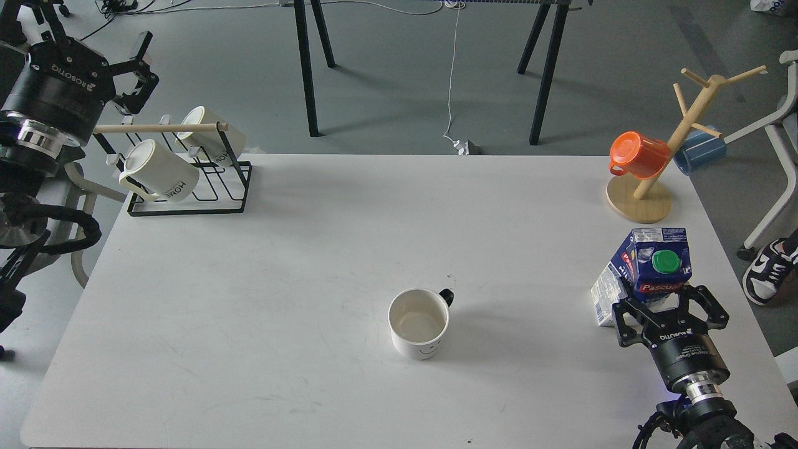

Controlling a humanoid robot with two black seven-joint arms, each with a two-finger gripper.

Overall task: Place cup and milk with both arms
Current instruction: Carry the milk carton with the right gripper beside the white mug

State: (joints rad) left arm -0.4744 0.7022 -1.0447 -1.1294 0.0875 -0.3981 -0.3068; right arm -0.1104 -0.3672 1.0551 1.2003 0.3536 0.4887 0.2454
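Note:
The white cup [419, 324] with a black handle and a smiley face stands upright on the white table [280, 249], a little right of the middle. The blue-and-white milk [654, 265] with a green cap stands near the right edge. My right gripper [667, 304] is open, with one finger on each side of the carton's lower part; I cannot tell whether they touch it. My left gripper [138, 70] is open and empty, off the table's far-left corner, above the mug rack.
A black wire rack [187, 206] with two cream "HOME" mugs [159, 171] stands at the back left. A wooden mug tree [642, 199] holding an orange cup [636, 153] stands at the back right, just behind the milk. Trestle legs stand on the floor beyond.

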